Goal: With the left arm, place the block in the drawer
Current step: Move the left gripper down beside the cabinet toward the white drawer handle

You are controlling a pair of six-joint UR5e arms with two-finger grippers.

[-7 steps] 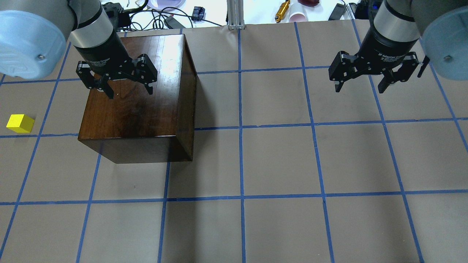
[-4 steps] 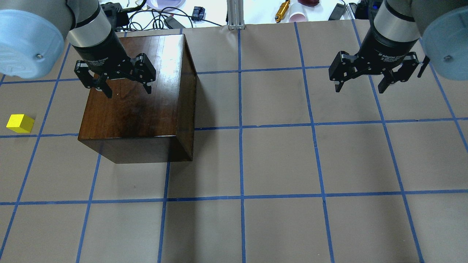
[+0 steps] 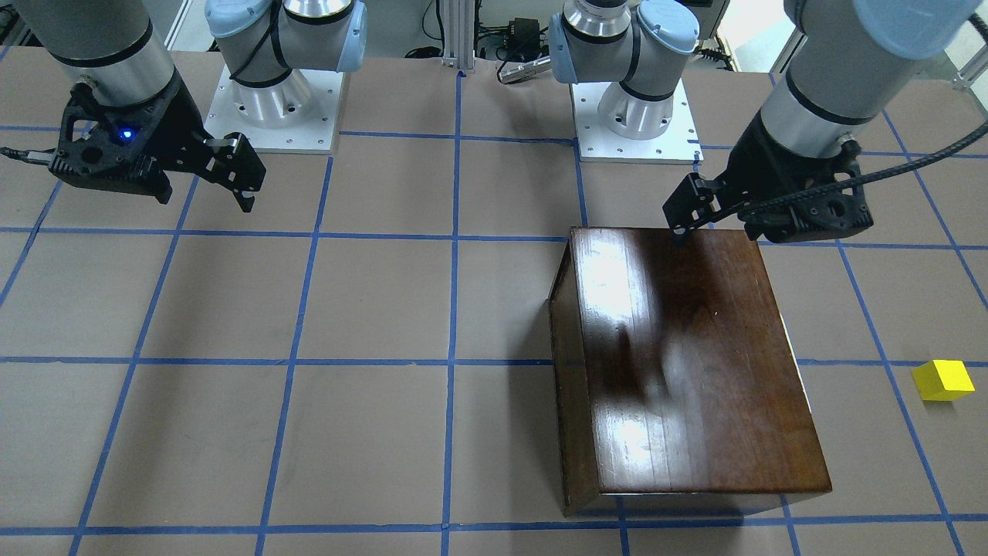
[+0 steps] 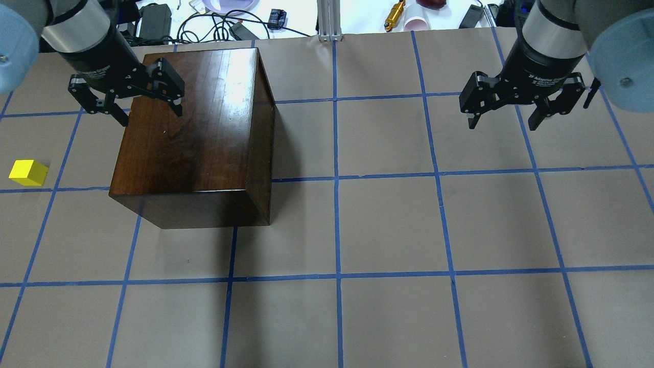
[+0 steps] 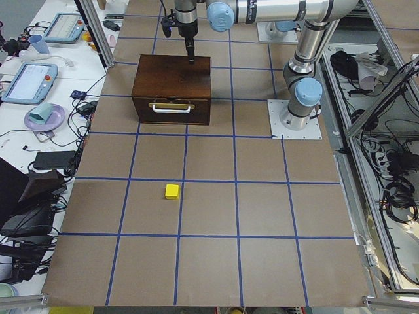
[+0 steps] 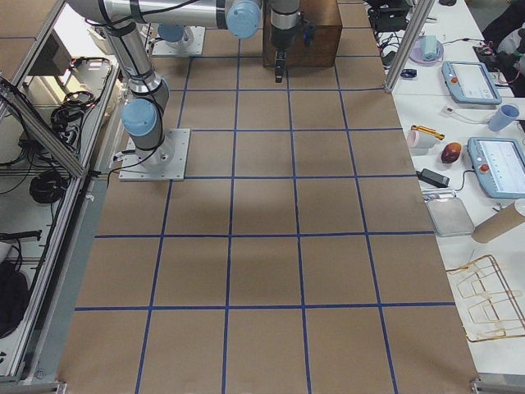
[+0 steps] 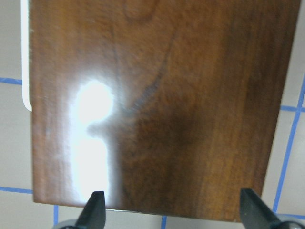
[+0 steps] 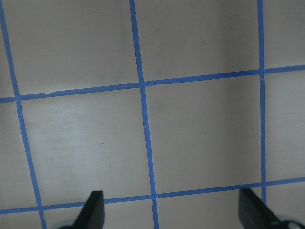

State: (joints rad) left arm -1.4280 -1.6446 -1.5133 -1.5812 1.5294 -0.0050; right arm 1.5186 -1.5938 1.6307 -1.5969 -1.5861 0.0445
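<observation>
The yellow block point(image 4: 28, 172) lies on the table left of the dark-brown wooden box point(image 4: 199, 138); it also shows in the front view point(image 3: 942, 380) and the left view point(image 5: 172, 191). No drawer stands open; the box face toward the block carries a pale bar handle point(image 5: 170, 106). My left gripper point(image 4: 151, 117) is open and empty, hovering over the box top, near its front edge. Its wrist view shows the glossy box top point(image 7: 157, 105) between the open fingertips point(image 7: 95, 210). My right gripper point(image 4: 503, 123) is open and empty above bare table at the right.
The brown paper table cover point(image 4: 388, 225) has a blue tape grid. Cables, a gold tool point(image 4: 394, 14) and cups lie beyond the table's far edge. The two arm bases point(image 3: 270, 108) stand on the robot's side.
My left gripper has moved left and a little back, still over the box top, near its front edge. The right arm, box and block have not moved.
</observation>
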